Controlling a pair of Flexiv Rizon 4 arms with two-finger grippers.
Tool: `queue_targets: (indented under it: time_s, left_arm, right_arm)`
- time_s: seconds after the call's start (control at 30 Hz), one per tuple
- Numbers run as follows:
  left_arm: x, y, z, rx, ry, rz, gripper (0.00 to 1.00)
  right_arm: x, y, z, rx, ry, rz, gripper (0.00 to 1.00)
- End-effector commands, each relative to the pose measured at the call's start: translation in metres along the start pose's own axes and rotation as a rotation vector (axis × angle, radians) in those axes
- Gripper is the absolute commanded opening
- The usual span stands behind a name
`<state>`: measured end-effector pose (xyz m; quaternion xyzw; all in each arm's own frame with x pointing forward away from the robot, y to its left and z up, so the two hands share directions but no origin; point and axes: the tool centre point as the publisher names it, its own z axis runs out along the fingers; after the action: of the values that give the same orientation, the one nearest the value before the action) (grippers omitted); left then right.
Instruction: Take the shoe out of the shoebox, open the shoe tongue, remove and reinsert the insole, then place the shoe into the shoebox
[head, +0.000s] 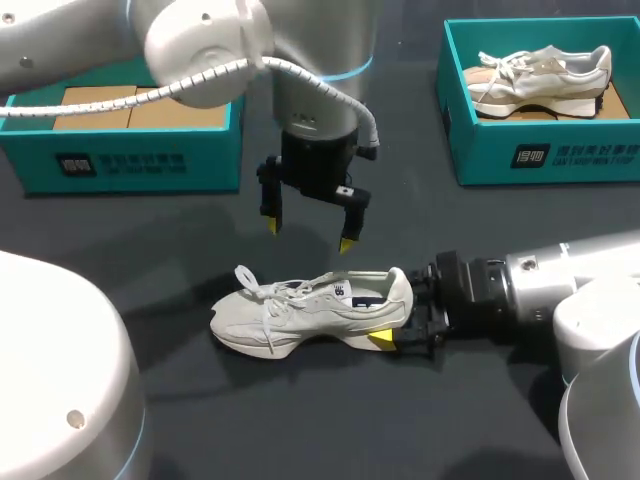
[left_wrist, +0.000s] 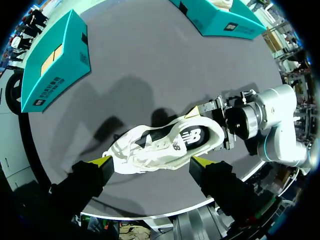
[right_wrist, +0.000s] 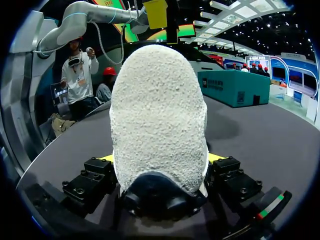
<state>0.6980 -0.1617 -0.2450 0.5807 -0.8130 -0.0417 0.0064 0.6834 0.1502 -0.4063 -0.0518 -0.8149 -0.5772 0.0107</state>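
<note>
- Head view: the shoe (head: 310, 312) stands upright on the dark table (head: 200, 420), toe towards my left, heel towards my right.
- The right gripper (head: 398, 316) is clamped on the heel. One yellow tip shows against the sole and the other is hidden behind the shoe.
- The left gripper (head: 309, 234) hangs above the laces with its fingers spread wide, clear of the shoe.
- My left arm covers much of the left box (head: 130, 150), and the inside that shows is brown card. The right box (head: 540, 150) holds a second shoe (head: 540, 72) and is cut off at the frame edge.
- Both box fronts carry dark print, and the shoe has a small mark on its side. Neither is read here.
- Left wrist view: the shoe (left_wrist: 160, 145) lies below and between the left gripper (left_wrist: 151, 162) fingers, which stand wide apart with the shoe's mouth facing them.
- The right gripper (left_wrist: 216, 125) has the heel. The left box (left_wrist: 55, 60) is well apart from it.
- Right wrist view: the shoe's heel (right_wrist: 157, 115) fills the middle and hides most of the table.
- The right gripper (right_wrist: 160, 167) presses it from both sides, with only slivers of yellow showing.
- A yellow tip of the left gripper (right_wrist: 156, 12) shows above the shoe.
</note>
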Motion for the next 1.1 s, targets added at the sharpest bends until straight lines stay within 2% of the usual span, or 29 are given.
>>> queue_targets:
  time_s: [0.03,0.13,0.2,0.37,0.4,0.73,0.8,0.9,1.1]
  left_arm:
    - [0.005,-0.004,-0.001,-0.009,-0.015,0.000,1.00]
    - [0.009,-0.004,0.003,-0.011,-0.023,-0.009,1.00]
    - [0.019,-0.005,0.013,-0.058,-0.038,-0.032,1.00]
    - [0.029,0.000,0.033,-0.145,-0.076,-0.076,1.00]
    - [0.028,0.001,0.033,-0.121,-0.095,-0.099,1.00]
    - [0.028,0.001,0.033,-0.121,-0.095,-0.099,1.00]
    - [0.034,-0.001,0.041,-0.169,-0.103,-0.127,1.00]
    - [0.039,-0.001,0.052,-0.199,-0.121,-0.159,1.00]
    - [0.045,0.000,0.066,-0.226,-0.160,-0.211,1.00]
  right_arm:
    - [0.000,0.000,0.002,0.003,-0.001,0.000,0.00]
    - [0.000,0.000,0.002,0.003,-0.001,0.000,0.00]
    - [0.000,0.000,0.002,0.003,-0.001,0.000,0.00]
    - [0.000,0.000,0.002,0.003,-0.001,0.000,0.00]
    - [0.000,0.000,0.002,0.003,-0.001,0.000,0.00]
    - [0.000,0.000,0.002,0.003,-0.001,0.000,0.00]
    - [0.000,0.000,0.002,0.003,-0.001,0.000,0.00]
    - [0.000,0.000,0.002,0.003,-0.001,0.000,0.00]
    - [0.000,0.000,0.002,0.003,-0.001,0.000,0.00]
